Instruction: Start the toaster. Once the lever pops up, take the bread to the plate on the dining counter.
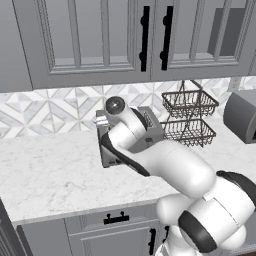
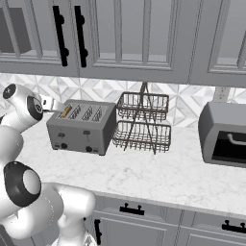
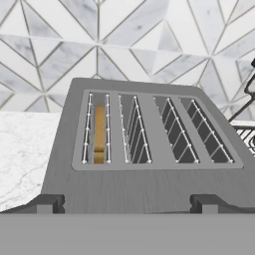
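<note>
The grey four-slot toaster (image 2: 81,126) stands on the marble worktop against the tiled wall; the arm covers much of it in the left base view (image 1: 151,129). From the hand view I look down on the toaster (image 3: 149,187). The tan bread (image 3: 99,134) sits deep in its leftmost slot, also seen as an orange sliver (image 2: 66,111). My gripper (image 3: 127,204) hovers above the toaster's front left edge with its fingers spread wide, open and holding nothing; it is by the toaster's left end (image 2: 49,104). The plate and dining counter are out of view.
A two-tier wire basket (image 2: 143,122) stands right of the toaster, touching or nearly so. Farther right is a grey toaster oven (image 2: 225,134). Upper cabinets (image 1: 100,40) hang low over the worktop (image 1: 50,170). Drawer fronts run below the counter edge.
</note>
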You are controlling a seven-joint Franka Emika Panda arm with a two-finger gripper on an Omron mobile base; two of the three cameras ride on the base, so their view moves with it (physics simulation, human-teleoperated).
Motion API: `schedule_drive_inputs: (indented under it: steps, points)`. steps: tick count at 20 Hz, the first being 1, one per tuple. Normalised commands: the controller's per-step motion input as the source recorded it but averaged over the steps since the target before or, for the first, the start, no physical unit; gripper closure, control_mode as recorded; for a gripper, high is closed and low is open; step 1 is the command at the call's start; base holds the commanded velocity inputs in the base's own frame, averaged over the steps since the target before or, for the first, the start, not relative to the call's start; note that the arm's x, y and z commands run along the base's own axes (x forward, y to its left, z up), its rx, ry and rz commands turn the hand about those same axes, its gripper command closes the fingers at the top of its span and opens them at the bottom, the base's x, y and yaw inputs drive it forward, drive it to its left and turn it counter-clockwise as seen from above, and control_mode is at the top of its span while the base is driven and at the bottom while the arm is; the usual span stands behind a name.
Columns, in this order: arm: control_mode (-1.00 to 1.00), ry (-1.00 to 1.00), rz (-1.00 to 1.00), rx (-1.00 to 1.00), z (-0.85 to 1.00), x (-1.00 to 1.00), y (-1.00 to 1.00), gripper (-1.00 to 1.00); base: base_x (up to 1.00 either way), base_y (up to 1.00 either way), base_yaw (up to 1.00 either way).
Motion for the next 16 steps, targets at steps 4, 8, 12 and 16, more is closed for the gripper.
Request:
schedule_drive_inputs:
  steps: [4, 8, 12, 16]
  points:
    - [-1.0, -0.04, 0.01, 0.06, 0.0, -0.28, -0.01, -1.0, 0.0, 0.0, 0.0]
    - [-1.0, 0.0, 0.0, 0.08, 0.0, -0.11, 0.0, -1.0, 0.0, 0.0, 0.0]
    - [-1.0, 0.03, 0.0, 0.13, 0.0, 0.01, -0.2, -1.0, 0.0, 0.0, 0.0]
    - [-1.0, 0.07, 0.02, 0.06, 0.0, 0.22, -0.13, -1.0, 0.0, 0.0, 0.0]
